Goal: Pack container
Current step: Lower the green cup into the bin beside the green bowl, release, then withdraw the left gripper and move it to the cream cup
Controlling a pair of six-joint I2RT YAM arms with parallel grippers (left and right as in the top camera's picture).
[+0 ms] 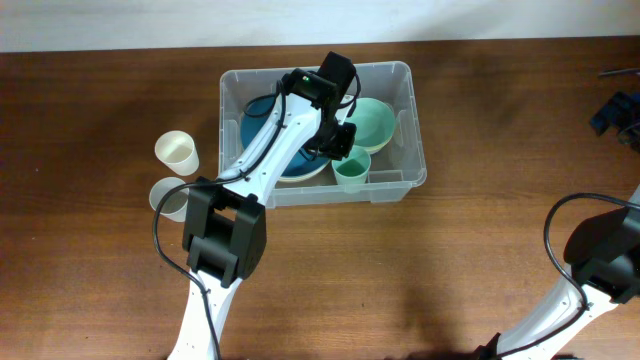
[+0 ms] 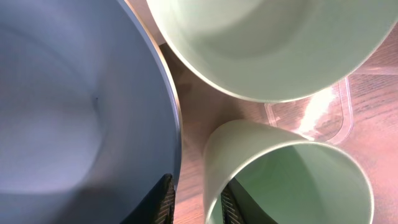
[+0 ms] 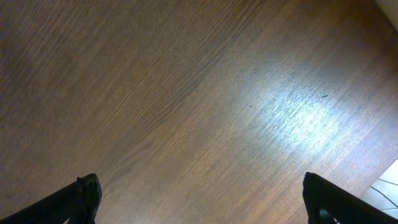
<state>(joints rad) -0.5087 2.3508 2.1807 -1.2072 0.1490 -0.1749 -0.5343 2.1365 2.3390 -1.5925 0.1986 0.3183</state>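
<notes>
Brown wood-grain table (image 1: 500, 150), clear container (image 1: 417, 120) near far edge, white strip (image 1: 100, 20) beyond

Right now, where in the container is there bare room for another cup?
Only the container's near right corner, bordered by the green cup, the green bowl and the wall. The blue bowl and the left gripper crowd the rest.
</notes>
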